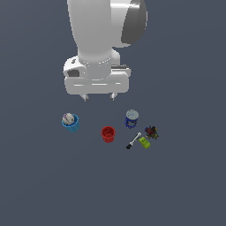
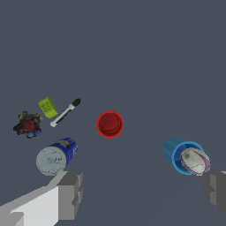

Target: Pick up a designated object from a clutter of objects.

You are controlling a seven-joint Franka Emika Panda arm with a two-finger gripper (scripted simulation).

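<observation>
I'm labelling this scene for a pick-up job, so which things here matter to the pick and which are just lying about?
Part of the job:
- ball, sitting in the mouth of the light-blue cup
- gripper, jaws open, above the table

Just lying about:
- red cup
- blue-and-white can
- marker
- yellow-green block
- dark toy
</observation>
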